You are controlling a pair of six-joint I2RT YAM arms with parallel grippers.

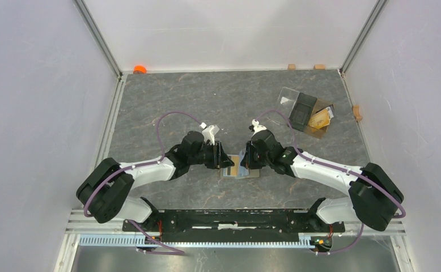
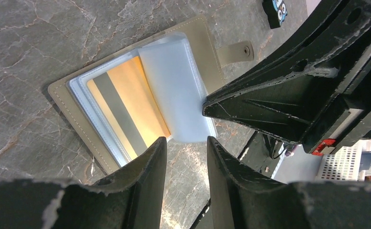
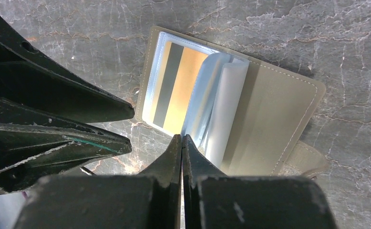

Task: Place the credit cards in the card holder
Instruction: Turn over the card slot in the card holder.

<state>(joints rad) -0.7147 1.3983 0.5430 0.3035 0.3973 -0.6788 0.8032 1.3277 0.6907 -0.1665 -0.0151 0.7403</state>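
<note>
The olive-khaki card holder (image 1: 251, 172) (image 2: 74, 129) (image 3: 274, 114) lies open on the table between both grippers. An orange-gold credit card (image 1: 236, 168) (image 2: 136, 95) (image 3: 186, 86) with a grey stripe sits in its clear sleeve. Pale sleeve pages (image 3: 219, 109) stand up beside it. My left gripper (image 1: 225, 160) (image 2: 187, 143) (image 3: 130, 128) is open at the holder's edge, with only table between its fingers. My right gripper (image 1: 246, 160) (image 3: 181, 138) (image 2: 207, 107) is shut, its tips at the sleeves' near edge. Whether it pinches a sleeve does not show. More tan credit cards (image 1: 322, 118) lie at the back right.
A clear plastic box (image 1: 297, 107) with a dark compartment lies at the back right, by the loose cards. An orange object (image 1: 140, 69) sits at the back left corner. Small wooden blocks (image 1: 291, 66) (image 1: 356, 112) rest along the back and right walls.
</note>
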